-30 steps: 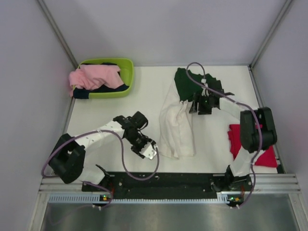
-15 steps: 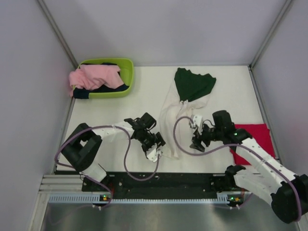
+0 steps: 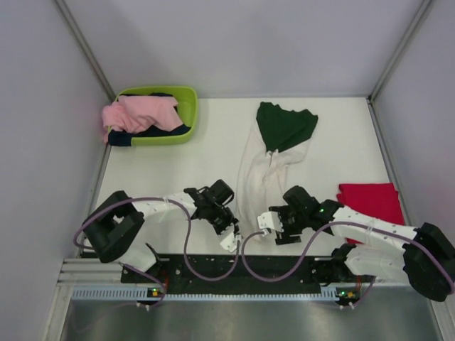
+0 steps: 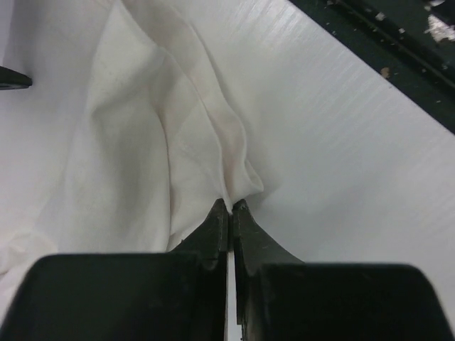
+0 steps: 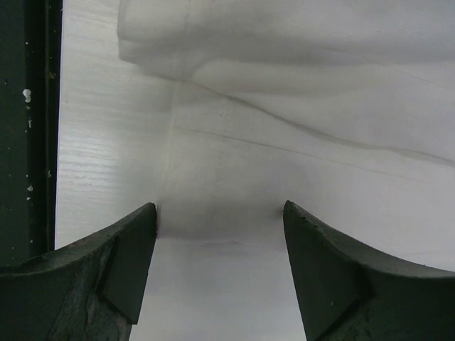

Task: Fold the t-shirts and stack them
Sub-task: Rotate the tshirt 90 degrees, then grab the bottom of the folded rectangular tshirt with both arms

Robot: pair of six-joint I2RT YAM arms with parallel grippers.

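Observation:
A white t-shirt [image 3: 257, 177] with a dark green sleeve part [image 3: 284, 126] lies crumpled lengthwise in the middle of the table. My left gripper [image 3: 232, 239] is at its near left corner. In the left wrist view the left gripper [image 4: 229, 207] is shut on a pinched fold of the white cloth [image 4: 142, 135]. My right gripper [image 3: 269, 222] sits low at the shirt's near right edge. In its own view the right gripper [image 5: 219, 209] stands open over the shirt's white hem [image 5: 298, 85], gripping nothing. A red t-shirt [image 3: 371, 200] lies flat at the right.
A lime-green basket [image 3: 193, 115] holding pink and dark clothes stands at the back left. The black base rail [image 3: 242, 266] runs along the near table edge, close in front of both grippers. Grey walls close in the table on three sides.
My left gripper moved right to the shirt's near corner and shut on it. My right arm swung from the far green part down to the shirt's near edge, staying open.

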